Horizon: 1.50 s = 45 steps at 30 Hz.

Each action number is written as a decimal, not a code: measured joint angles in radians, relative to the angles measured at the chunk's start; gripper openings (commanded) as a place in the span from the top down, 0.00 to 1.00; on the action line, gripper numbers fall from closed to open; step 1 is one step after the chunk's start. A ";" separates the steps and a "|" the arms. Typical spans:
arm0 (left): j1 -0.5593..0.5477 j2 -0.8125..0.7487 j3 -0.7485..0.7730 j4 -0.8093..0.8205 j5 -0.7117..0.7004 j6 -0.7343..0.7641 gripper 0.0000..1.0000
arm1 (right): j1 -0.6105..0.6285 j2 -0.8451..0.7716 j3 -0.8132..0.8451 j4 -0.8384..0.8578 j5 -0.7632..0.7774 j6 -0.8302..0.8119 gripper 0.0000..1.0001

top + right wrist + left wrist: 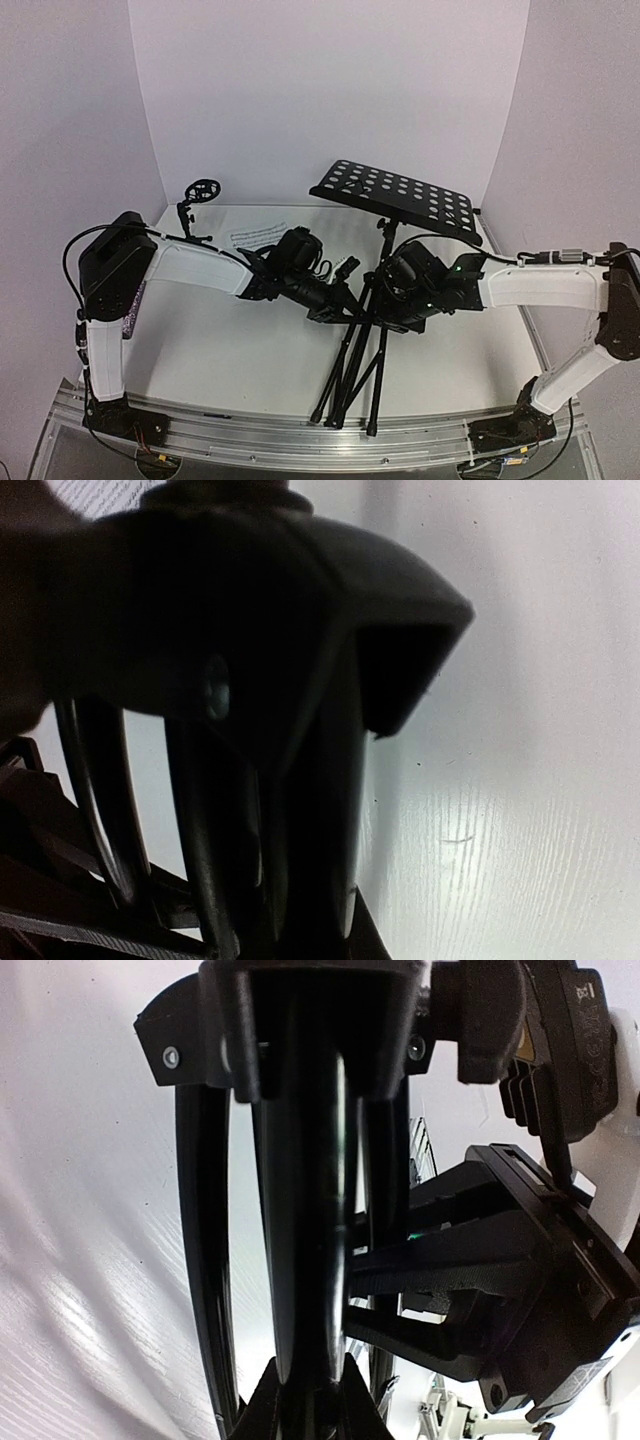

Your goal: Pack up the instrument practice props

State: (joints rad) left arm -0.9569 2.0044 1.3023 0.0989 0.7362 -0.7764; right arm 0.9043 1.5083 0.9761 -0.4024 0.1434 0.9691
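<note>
The tall black music stand (395,190), its perforated flat tray tilted and slim tubular legs folded together, leans at the middle of the white table (230,350) with the left gripper (338,305) clamped on its glossy round pole, while the right gripper (388,298), pressed alongside, is too shadowed to tell.

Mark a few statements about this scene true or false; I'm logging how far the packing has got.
1. The music stand is upright. True.
2. The sheet-music page sits on the stand's perforated desk. False: it lies on the table behind the left arm.
3. The left end effector and right end effector both reach the stand below its desk. True.
4. The small mic stand lies flat. False: it stands upright at the back left.
</note>
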 measured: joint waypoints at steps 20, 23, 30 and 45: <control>0.033 0.142 0.077 -0.021 -0.011 -0.125 1.00 | -0.116 0.209 0.095 -0.041 -0.163 -0.036 0.70; 0.035 0.177 0.076 -0.038 -0.047 -0.134 1.00 | -0.124 0.216 0.105 -0.029 -0.176 -0.039 0.63; 0.042 0.194 0.075 0.002 -0.033 -0.147 0.95 | -0.118 0.220 0.232 -0.021 -0.220 -0.078 0.46; 0.048 0.198 0.168 -0.220 -0.148 -0.175 0.17 | -0.035 0.146 0.247 -0.230 -0.089 -0.063 0.22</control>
State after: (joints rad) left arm -0.9092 2.2024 1.4707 -0.1208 0.5883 -0.9509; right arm 0.8694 1.6547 1.2228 -0.6327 0.0543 0.9063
